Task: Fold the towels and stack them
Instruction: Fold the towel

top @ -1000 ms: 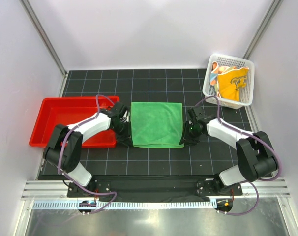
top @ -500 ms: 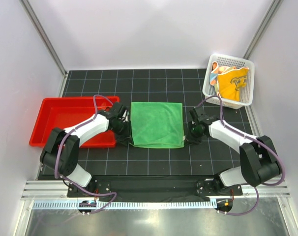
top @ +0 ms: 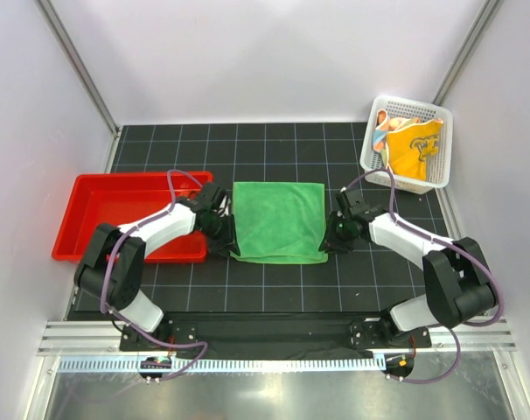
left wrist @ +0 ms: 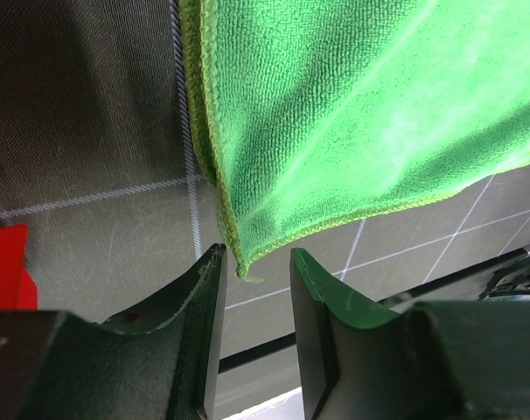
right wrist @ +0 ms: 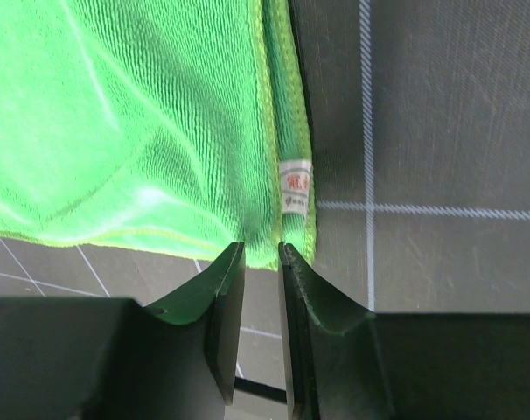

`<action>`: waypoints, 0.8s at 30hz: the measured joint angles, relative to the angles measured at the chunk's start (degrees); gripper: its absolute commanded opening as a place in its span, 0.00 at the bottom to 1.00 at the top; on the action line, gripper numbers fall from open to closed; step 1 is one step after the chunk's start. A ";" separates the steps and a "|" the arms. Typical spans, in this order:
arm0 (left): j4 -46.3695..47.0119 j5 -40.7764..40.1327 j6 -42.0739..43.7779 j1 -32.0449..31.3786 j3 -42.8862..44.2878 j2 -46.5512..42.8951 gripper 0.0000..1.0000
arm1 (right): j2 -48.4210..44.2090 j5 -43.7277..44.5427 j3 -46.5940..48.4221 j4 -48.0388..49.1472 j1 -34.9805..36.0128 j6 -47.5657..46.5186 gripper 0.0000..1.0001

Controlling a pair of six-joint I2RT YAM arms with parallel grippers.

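At the far left, the red tray (top: pixel 99 210) is sitting on the black mat (top: pixel 274 289), which is showing a grid of thin white lines. The left arm is reaching out over the tray's right end.

The left gripper (left wrist: pixel 256 258) is hovering at the near left corner of the green towel (top: pixel 278 220). Its jaws are standing spread, and the towel's corner tip is poking into the gap between them without being squeezed.

The green towel is lying flat in the middle of the mat, between the two grippers, with its yellow-green stitched hem showing along the edges.

At the towel's near right corner, the right gripper (right wrist: pixel 262 249) is pointing at the hem with its jaws drawn nearly together. The edge of the cloth is reaching into the narrow slit, but I cannot tell whether the jaws are actually biting it.

Just beyond those fingertips, a small white tag (right wrist: pixel 294 188) is lying on the right hem. It is carrying red characters and a line of grey print, both too small to read.

At the far right corner, the white basket (top: pixel 407 144) is holding the orange towel (top: pixel 415 147), crumpled, with a dark drawn mark that is not readable. A blue-and-orange cloth (top: pixel 383 133) is bunching against its left side.
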 measured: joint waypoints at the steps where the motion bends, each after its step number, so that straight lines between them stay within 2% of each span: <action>1: 0.15 0.00 -0.11 0.00 0.00 0.20 0.37 | 0.48 -0.07 -0.02 0.48 0.00 0.15 0.29; 7: 0.44 0.00 -0.55 0.00 0.00 1.07 0.32 | 2.14 0.00 -0.46 1.90 0.00 0.35 0.29; 16: 0.68 0.04 -0.68 0.00 0.00 1.33 0.19 | 2.14 0.17 -1.07 2.69 0.00 0.22 0.31; 24: 0.76 0.22 -0.70 0.00 0.00 1.73 0.12 | 2.14 -0.44 -1.14 4.39 0.00 -0.42 0.15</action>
